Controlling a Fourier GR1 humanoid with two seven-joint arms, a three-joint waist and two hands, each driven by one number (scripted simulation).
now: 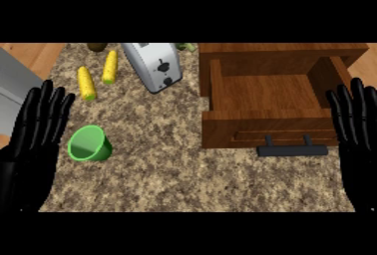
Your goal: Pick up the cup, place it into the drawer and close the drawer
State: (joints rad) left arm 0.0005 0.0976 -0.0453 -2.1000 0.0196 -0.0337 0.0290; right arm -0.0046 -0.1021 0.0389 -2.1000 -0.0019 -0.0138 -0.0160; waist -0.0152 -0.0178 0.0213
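Showing one cup, one open drawer, two corncobs, one toaster

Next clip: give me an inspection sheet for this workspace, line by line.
Surface: speckled granite counter.
Job's things: green cup on the counter, mouth tipped toward the camera; wooden drawer pulled open, nothing seen inside, black handle in front.
Clutter: two corn cobs, silver toaster.
Hands: left hand and right hand open, fingers up, resting at the edges, holding nothing.
Cables: nothing seen.
Surroundings: grey appliance edge at left.
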